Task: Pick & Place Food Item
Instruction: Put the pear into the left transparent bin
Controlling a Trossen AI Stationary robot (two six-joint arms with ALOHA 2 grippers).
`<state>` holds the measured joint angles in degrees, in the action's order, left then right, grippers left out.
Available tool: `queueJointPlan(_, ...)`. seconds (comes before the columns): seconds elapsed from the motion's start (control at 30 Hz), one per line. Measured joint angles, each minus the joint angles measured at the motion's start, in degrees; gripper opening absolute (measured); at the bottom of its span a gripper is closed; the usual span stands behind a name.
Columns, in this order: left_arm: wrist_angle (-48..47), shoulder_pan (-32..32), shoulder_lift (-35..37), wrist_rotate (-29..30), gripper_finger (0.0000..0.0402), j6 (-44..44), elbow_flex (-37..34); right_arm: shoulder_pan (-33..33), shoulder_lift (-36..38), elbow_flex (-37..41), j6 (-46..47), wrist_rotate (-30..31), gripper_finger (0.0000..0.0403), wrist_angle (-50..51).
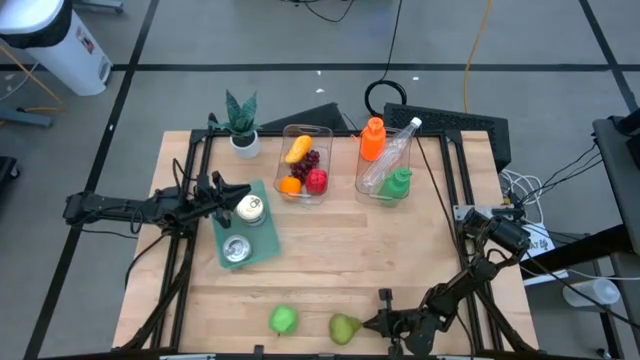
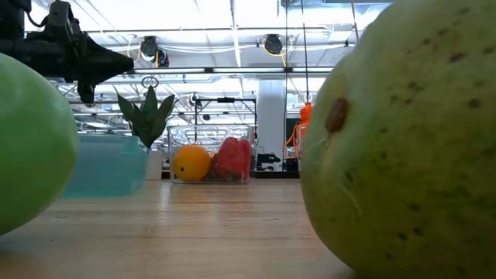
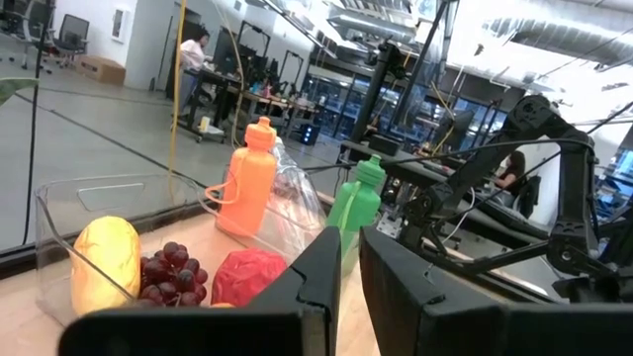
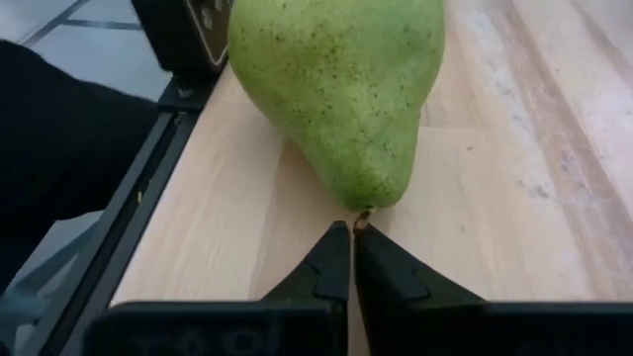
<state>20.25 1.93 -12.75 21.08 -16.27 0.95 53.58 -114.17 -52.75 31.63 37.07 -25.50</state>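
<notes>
- Far left, the left gripper (image 1: 222, 193) hovers over the green tray (image 1: 262, 250) with its two tins; its fingers (image 3: 326, 267) stand almost together, a thin slit between them, holding nothing. It looks to be waiting.
- Behind the tray stands a small potted plant (image 1: 240, 122), then a clear fruit bin (image 1: 322, 133) with a banana, grapes, an orange and a red piece, and beside it a second bin of bottles (image 1: 384, 160).
- Along the near edge lies a green apple (image 1: 284, 319), and just right of it the pear (image 1: 344, 327), resting on the wooden table (image 1: 400, 250).
- The right gripper (image 1: 386, 322) sits low just beside the pear, its fingers (image 4: 332, 267) pinched together right at the stem (image 4: 362, 215); whether they truly grip it I cannot tell.
- I'd judge this the pick step: either a stem pinch to be tested by a gentle lift, or the fingers must spread and take the pear's body before carrying it, likely to the fruit bin.
</notes>
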Motion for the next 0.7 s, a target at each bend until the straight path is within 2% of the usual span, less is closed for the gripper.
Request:
queueJointPlan(0.27, -0.46, 0.02, 0.0, 0.0, 0.005, 0.0, 0.0, 0.0, -0.02, 0.0, 0.4, -1.2, 0.0067, 0.04)
queueJointPlan(0.43, -0.52, 0.0, 0.01, 0.0, 0.005, 0.0, 0.0, 0.0, -0.02, 0.0, 0.23, 1.09, 0.0098, 0.01)
queueJointPlan(0.7, -0.72, 0.0, 0.0, 0.0, 0.005, 0.0, 0.0, 0.0, -0.02, 0.0, -0.61, 3.07, 0.0101, -0.19)
